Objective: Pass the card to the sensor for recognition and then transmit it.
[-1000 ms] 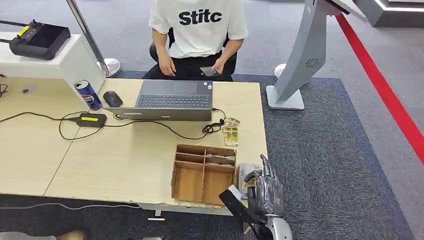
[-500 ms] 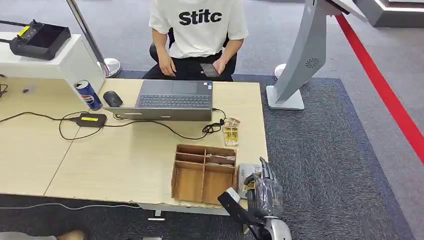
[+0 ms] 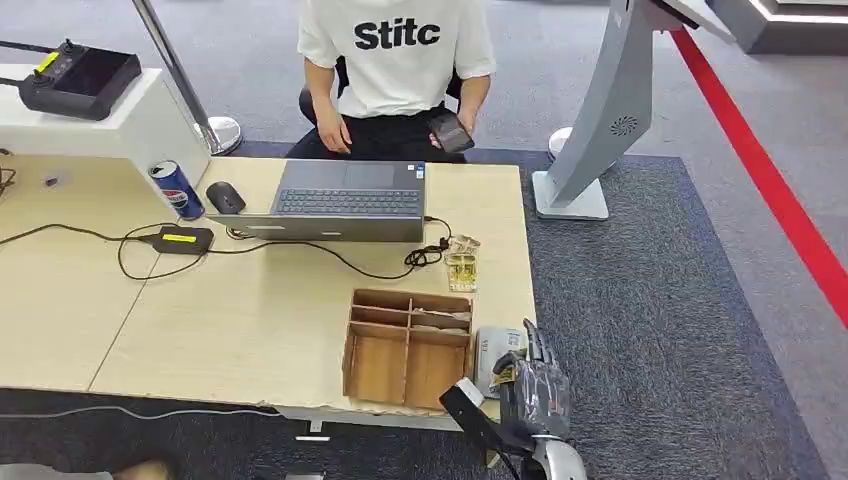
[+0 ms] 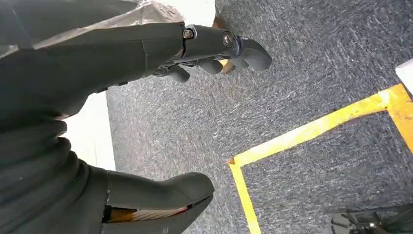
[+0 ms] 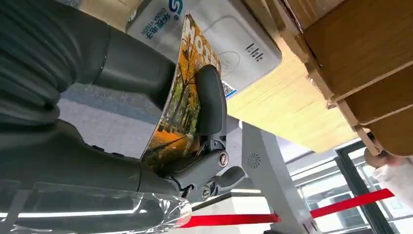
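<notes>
Start with the table (image 3: 260, 310): the wooden organiser (image 3: 407, 348) sits near its front edge, and the white sensor (image 3: 497, 347) lies flat just beside it at the organiser's 3 o'clock, at the table's front right corner. Your right hand (image 3: 535, 385) is at the sensor's 5 o'clock, just off the table edge, and it is the nearer hand by far. In the right wrist view that right hand (image 5: 160, 126) is grasping the card (image 5: 182, 107), pinched between thumb and a finger, its autumn-tree face showing. The card stands on edge, its long axis running from the palm out toward the sensor (image 5: 214, 39), which lies just beyond its far end; I cannot tell whether they touch. By my reading, you need to tip the card flat and carry it toward 11 o'clock over the reader's face.

The left hand (image 4: 146, 53) hangs over grey carpet, fingers open and nearly straight and holding nothing.

The organiser's front compartments look empty; its back ones hold what seem to be flat cards or papers, too small to tell.

The person (image 3: 395, 60) seated at 12 o'clock holds a phone (image 3: 450, 130).
</notes>
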